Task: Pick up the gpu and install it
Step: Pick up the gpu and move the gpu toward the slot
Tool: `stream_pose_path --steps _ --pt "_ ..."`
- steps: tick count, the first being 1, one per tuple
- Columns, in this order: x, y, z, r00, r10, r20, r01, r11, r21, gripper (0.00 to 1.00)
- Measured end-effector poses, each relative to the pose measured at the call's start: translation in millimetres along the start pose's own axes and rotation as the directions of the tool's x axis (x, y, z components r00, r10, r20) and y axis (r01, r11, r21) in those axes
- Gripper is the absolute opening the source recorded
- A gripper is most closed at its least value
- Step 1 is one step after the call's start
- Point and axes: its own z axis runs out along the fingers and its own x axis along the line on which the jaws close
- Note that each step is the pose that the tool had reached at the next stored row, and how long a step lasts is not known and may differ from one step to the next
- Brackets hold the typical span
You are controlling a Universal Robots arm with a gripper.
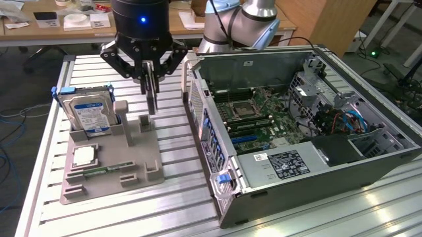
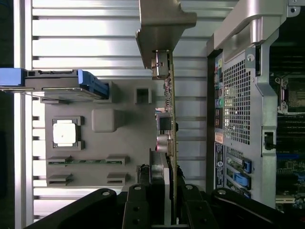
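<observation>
The gpu (image 1: 152, 96) hangs upright and edge-on, a thin card just above the back of the grey holder (image 1: 132, 163). My gripper (image 1: 150, 74) is shut on its upper edge. In the wrist view the gpu (image 2: 169, 119) runs away from my gripper (image 2: 167, 183) as a thin green edge. Its silvery end bracket (image 2: 164, 24) is at the far end. The open computer case (image 1: 297, 123) lies on its side to the exterior view's right, with the motherboard (image 1: 257, 118) exposed.
A blue-labelled hard drive (image 1: 89, 111) stands in the holder at the exterior view's left. A square chip (image 1: 84, 156) and a narrow memory stick (image 1: 105, 169) lie in the holder's front slots. The case's rear panel (image 2: 238, 95) is close beside the gpu. Everything rests on a slatted metal table (image 1: 178, 197).
</observation>
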Motion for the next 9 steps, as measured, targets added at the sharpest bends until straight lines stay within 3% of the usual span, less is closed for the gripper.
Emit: stream_pose_path --steps 9 --pt "-11.7 0.4 0.0 1.0 0.0 0.0 0.0 1.0 0.0 0.28"
